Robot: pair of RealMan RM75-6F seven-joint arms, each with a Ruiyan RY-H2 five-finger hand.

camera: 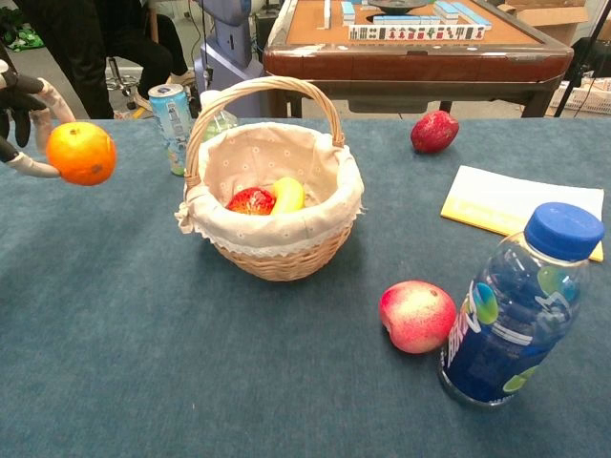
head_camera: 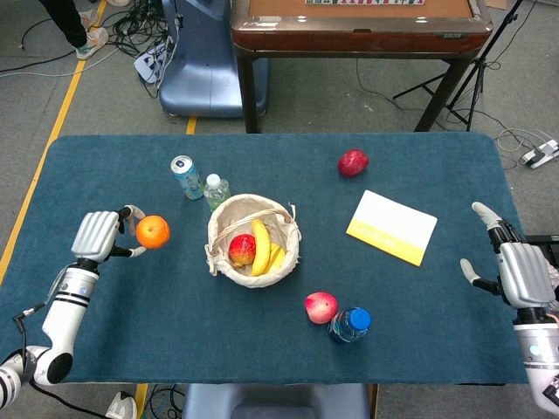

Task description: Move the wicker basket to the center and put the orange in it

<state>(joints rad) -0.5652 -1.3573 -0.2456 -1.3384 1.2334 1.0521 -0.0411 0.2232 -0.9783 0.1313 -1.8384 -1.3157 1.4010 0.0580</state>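
Orange (head_camera: 153,231) pinched in left hand (head_camera: 98,236), lifted clear of blue surface (head_camera: 131,314), left of wicker basket (head_camera: 253,241). Basket mid-surface, holding banana (head_camera: 260,246) and red fruit (head_camera: 242,250). Right hand (head_camera: 521,272) at far right edge, fingers apart, holding nothing.

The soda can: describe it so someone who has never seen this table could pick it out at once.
On the blue table, look behind the wicker basket toward the far left side. Two drink containers stand there side by side: the soda can is the left one. Unlike the clear bottle beside it, it is metal, with a silver top and a light blue printed wall.
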